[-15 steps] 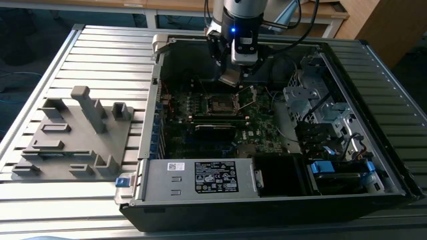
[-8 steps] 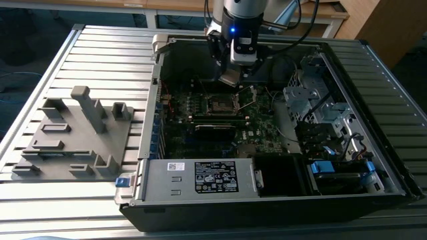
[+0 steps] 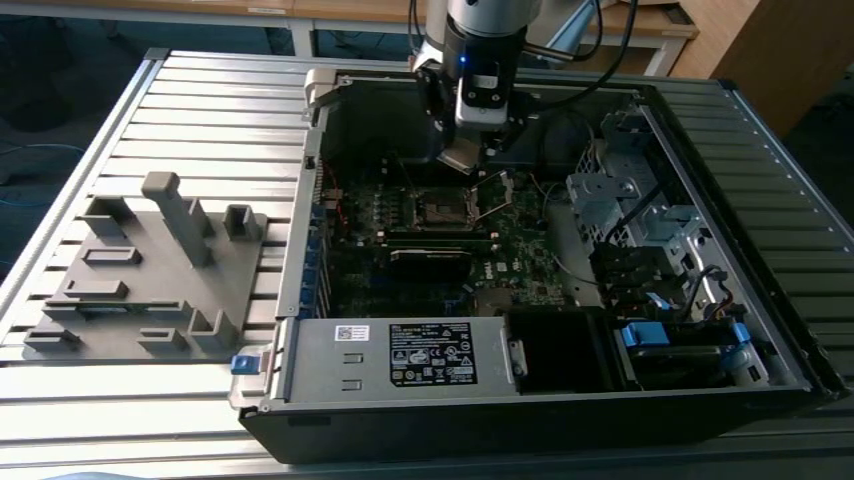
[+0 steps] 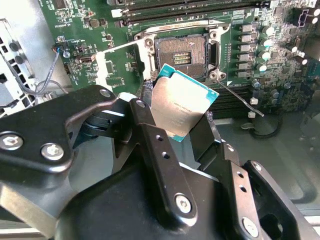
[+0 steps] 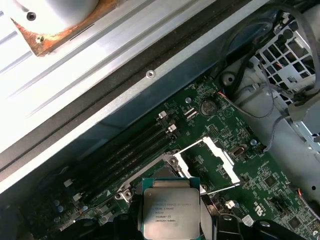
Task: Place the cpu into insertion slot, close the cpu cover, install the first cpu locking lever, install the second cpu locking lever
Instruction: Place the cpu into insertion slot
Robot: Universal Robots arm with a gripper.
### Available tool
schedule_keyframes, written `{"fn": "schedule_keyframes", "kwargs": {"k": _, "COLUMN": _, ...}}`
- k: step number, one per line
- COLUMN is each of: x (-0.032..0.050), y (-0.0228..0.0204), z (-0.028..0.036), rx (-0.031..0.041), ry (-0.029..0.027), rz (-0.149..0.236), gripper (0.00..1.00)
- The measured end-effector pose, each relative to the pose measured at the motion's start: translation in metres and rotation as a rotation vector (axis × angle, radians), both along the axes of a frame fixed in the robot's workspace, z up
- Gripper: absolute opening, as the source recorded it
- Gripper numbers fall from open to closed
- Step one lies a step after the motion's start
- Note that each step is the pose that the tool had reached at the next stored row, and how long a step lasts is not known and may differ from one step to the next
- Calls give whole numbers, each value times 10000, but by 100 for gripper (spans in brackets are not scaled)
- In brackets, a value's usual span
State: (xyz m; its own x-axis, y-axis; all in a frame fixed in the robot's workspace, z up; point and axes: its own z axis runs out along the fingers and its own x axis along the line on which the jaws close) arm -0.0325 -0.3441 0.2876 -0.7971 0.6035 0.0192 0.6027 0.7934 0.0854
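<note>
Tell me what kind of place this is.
Probably a robotics lab or test workshop: an open computer case lies on a slatted aluminium table beside a grey parts fixture, while the gripper holds the cpu above the motherboard.

Print on several surfaces, little of it legible.
Black label with white lettering and small symbols on the grey power supply box, beside a small white barcode sticker, in the exterior view. Faint rows of engraved characters across the metal top of the cpu in both wrist views, too fine to make out. Tiny white silkscreen marks scattered over the green motherboard, plus a small white triangle mark by the memory slots.
</note>
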Motion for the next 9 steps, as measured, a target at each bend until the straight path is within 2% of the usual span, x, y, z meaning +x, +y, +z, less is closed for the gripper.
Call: {"fn": "schedule_keyframes", "kwargs": {"k": 9, "x": 0, "y": 0, "z": -2, "rx": 0, "ry": 0, "rz": -493, "gripper": 54}}
